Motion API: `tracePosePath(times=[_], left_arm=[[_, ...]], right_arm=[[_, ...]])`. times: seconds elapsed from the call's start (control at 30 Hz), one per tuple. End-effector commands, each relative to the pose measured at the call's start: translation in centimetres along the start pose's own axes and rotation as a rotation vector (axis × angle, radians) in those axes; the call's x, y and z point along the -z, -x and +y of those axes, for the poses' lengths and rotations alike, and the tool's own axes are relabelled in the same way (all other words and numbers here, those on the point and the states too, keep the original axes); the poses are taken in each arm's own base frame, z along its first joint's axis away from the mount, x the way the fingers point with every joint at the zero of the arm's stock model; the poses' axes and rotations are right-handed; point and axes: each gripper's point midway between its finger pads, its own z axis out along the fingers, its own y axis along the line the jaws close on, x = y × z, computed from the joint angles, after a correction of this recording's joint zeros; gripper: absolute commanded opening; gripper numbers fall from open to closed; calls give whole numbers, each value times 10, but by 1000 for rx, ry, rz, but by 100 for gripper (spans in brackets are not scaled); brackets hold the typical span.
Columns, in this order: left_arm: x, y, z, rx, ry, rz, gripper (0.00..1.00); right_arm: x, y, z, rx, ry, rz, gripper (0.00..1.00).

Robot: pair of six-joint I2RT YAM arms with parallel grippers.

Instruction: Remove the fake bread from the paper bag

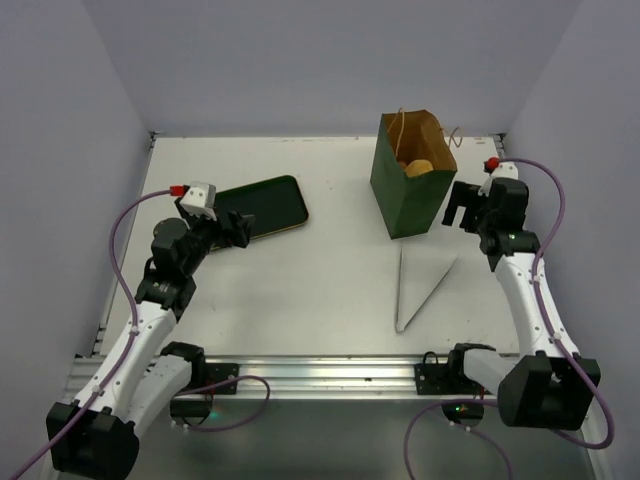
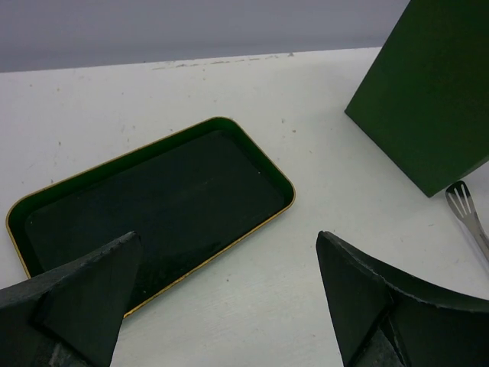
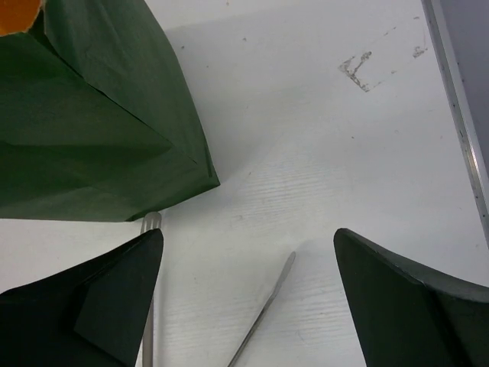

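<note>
Bag: the paper bag stands upright on the table, far right.
Bread: the fake bread lies inside the bag, visible through the open top.
Left gripper: spread wide, empty, at the tray edge.
Right gripper: spread wide, empty, just beside the bag, near the tongs.

The left arm is leaning forward from its base with the elbow bent, and the left gripper is pointing rightward, its fingers spread wide. The right arm is leaning toward the far side, and the right gripper is facing left with jaws parted, gripping nothing
</note>
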Motion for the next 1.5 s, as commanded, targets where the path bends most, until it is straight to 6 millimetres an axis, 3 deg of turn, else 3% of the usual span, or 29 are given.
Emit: tracePosePath(times=[0.0,0.13,0.23,0.3,0.37,0.5,0.7,0.93,0.97,1.03,1.07,1.17,1.2,1.47], left_arm=[[0,34,-8,-38,-39,-89,100],[-1,33,-10,-38,-52,-84,100],[0,32,-12,-37,-64,-83,100],[0,33,-14,-38,-73,-83,100],[0,33,-15,-38,-78,-82,100],[-1,31,-16,-39,-83,-75,100],[-1,30,-18,-41,-95,-72,100],[-1,29,-24,-44,-124,-68,100],[-1,30,-25,-45,-127,-71,100],[-1,30,-26,-46,-135,-71,100],[-1,30,-26,-46,-136,-71,100],[0,31,-29,-49,-151,-73,100],[0,32,-29,-49,-153,-76,100],[0,31,-34,-49,-183,-74,100]], right_arm=[[12,32,4,2,23,-117,99],[19,35,15,116,104,-140,99],[35,40,36,336,255,-167,99],[41,27,49,488,376,-113,99],[50,30,51,536,403,-82,99],[48,42,44,497,357,-29,99],[42,90,62,234,470,-41,98],[36,173,77,59,494,-186,90],[24,175,76,31,483,-167,87],[17,188,78,18,483,-166,80],[-2,183,77,8,479,-125,77],[-19,188,80,35,446,-93,73],[-33,182,80,57,433,-68,73],[-67,160,86,196,325,-11,65]])
